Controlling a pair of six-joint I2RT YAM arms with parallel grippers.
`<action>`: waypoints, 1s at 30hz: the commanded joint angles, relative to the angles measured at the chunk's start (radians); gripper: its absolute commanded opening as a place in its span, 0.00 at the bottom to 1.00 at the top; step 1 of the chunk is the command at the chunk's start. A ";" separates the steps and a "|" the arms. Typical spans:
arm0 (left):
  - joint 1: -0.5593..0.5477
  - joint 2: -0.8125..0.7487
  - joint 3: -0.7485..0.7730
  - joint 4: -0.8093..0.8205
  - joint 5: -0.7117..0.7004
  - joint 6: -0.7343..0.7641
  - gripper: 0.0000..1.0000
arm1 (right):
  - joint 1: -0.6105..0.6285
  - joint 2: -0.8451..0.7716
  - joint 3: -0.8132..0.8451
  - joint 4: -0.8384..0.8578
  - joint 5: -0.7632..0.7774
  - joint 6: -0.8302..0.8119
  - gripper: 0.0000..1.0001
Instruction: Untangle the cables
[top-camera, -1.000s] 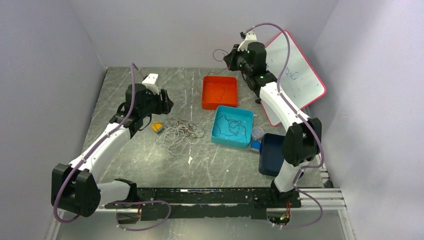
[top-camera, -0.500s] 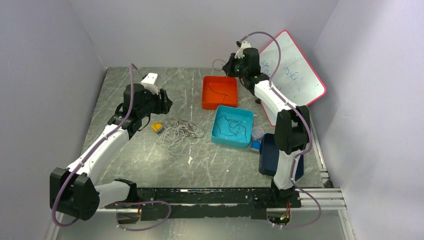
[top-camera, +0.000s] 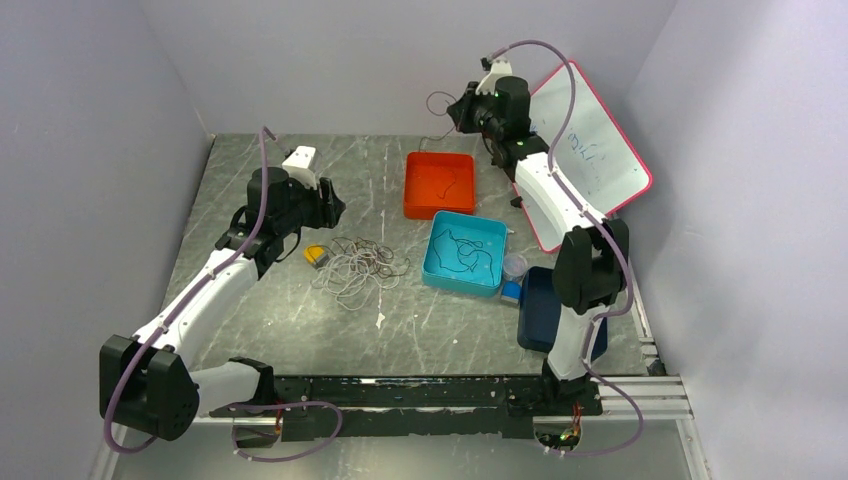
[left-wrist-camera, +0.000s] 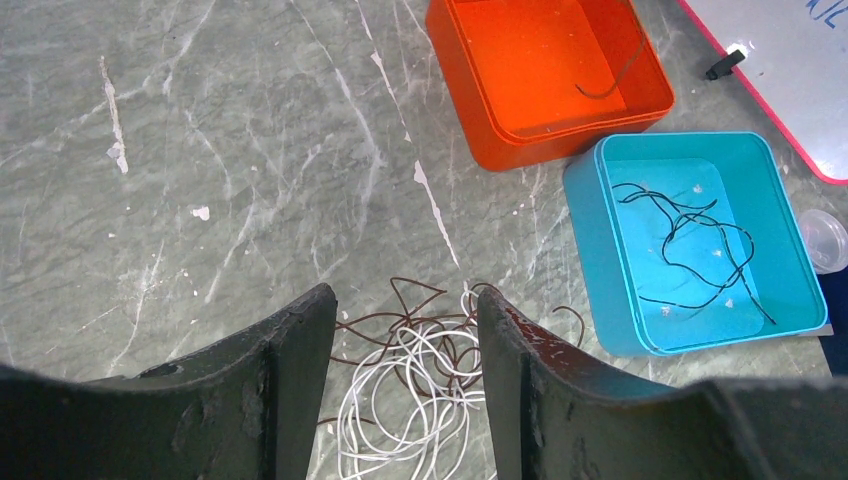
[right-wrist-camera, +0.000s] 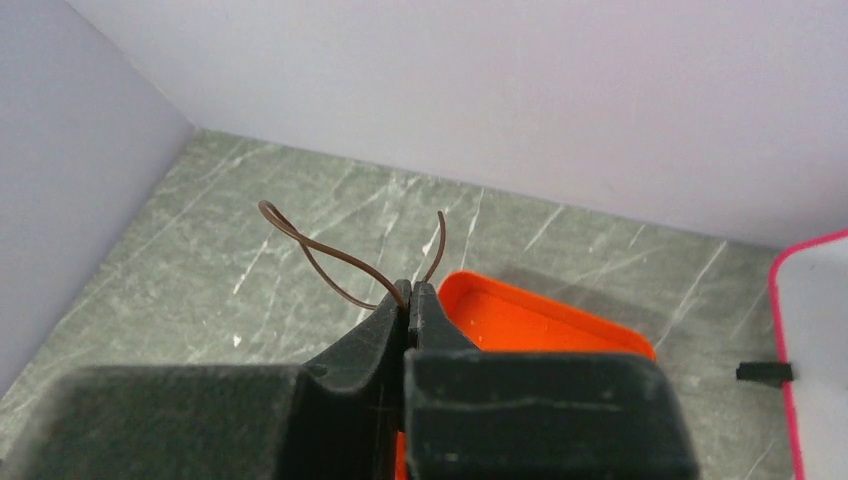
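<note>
A tangle of white and brown cables (top-camera: 358, 268) lies on the table left of centre; it also shows in the left wrist view (left-wrist-camera: 420, 385). My left gripper (top-camera: 333, 208) is open and empty, raised beside the tangle, which shows between its fingers (left-wrist-camera: 405, 310). My right gripper (top-camera: 460, 108) is shut on a brown cable (right-wrist-camera: 330, 255) and holds it up over the far left corner of the orange tray (top-camera: 412, 200). That cable's loop (top-camera: 437, 100) sticks out in the air. The orange tray holds a dark cable (left-wrist-camera: 605, 82). The teal tray (top-camera: 437, 275) holds black cables (left-wrist-camera: 690, 235).
A yellow-and-grey object (top-camera: 316, 255) lies left of the tangle. A whiteboard with a pink rim (top-camera: 600, 150) leans at the back right. A clear cup (top-camera: 515, 265) and a dark blue bin (top-camera: 541, 305) stand right of the teal tray.
My right gripper dipped toward the orange tray and has risen again with the brown cable still in it. The left arm has not moved.
</note>
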 joint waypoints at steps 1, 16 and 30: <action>0.009 -0.006 0.003 0.010 0.004 0.016 0.59 | -0.008 -0.036 0.055 0.023 0.026 -0.024 0.00; 0.009 -0.006 0.005 0.010 0.003 0.017 0.58 | -0.013 0.063 -0.027 0.044 0.042 -0.055 0.00; 0.009 -0.009 0.004 0.008 -0.004 0.020 0.58 | -0.012 0.192 -0.057 -0.013 0.012 -0.066 0.09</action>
